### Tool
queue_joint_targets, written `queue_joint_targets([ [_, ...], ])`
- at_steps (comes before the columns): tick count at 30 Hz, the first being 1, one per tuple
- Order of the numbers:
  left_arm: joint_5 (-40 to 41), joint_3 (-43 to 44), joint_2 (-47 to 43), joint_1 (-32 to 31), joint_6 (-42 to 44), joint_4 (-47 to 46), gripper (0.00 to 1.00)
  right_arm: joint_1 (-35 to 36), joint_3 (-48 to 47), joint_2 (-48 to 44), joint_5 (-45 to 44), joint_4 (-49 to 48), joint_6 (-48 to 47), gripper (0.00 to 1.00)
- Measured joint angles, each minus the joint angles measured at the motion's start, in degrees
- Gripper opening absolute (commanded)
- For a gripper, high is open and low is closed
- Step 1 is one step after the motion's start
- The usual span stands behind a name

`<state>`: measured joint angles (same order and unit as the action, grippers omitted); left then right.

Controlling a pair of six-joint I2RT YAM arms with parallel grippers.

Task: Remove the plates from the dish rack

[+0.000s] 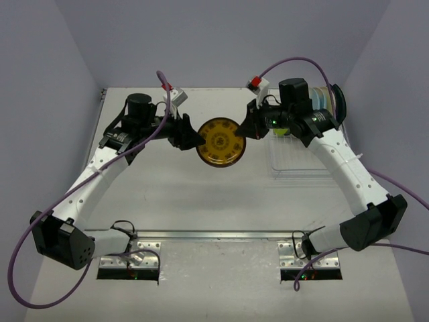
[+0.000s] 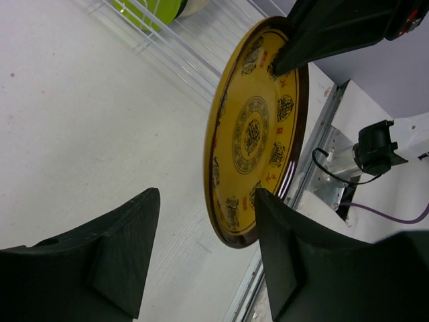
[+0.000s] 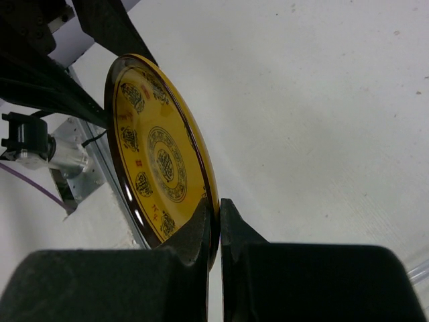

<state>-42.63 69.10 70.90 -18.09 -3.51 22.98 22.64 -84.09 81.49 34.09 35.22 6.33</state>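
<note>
My right fingers (image 3: pixel 209 225) are clenched on the dark rim of the yellow plate (image 3: pixel 157 157), pinching it edge-on so it hangs upright in the air over the bare desk (image 1: pixel 167 194), well clear of the dish rack (image 1: pixel 298 168). My left fingers (image 1: pixel 194 139) stand apart on either side of the plate's opposite edge, straddling it. From my left wrist I cannot tell whether one of them touches the rim, but they have no grip on it. I judge this a hand-over between my two arms, with the plate out of the rack but not yet set down. No plate lies on the desk, so the unloading looks barely begun. The lime-green plate (image 2: pixel 147 10) sits in the rack, and pale blue, cream and dark ones (image 1: pixel 327 100) stand in its raised end behind my right arm. The yellow plate carries dark ornamental medallions and small red marks that may be characters, too small to read. I see no brand.
</note>
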Motion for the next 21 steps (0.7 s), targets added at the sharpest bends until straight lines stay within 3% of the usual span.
queue_joint_targets([
  [3,-0.1,0.0,0.7,0.0,0.0,0.0,0.36,0.6,0.0,0.1,0.7,0.0,0.1,0.00],
  [7,-0.6,-0.1,1.4,0.0,-0.8,-0.2,0.04,0.9,0.0,0.3,1.0,-0.1,0.5,0.01],
  [10,0.0,-0.1,1.5,0.0,-1.8,-0.4,0.00,0.9,0.0,0.6,1.1,-0.2,0.7,0.10],
  [17,1.7,0.0,2.4,0.0,-2.5,-0.4,0.00,1.0,0.1,0.7,-2.0,-1.0,2.9,0.92],
  [18,2.1,0.2,3.2,0.1,-2.5,-0.1,0.00,0.7,0.2,0.7,-3.1,-1.0,3.2,0.97],
  [21,4.4,3.8,8.1,0.4,-2.5,1.6,0.00,-1.3,0.9,0.7,-6.4,-1.5,4.7,0.99],
])
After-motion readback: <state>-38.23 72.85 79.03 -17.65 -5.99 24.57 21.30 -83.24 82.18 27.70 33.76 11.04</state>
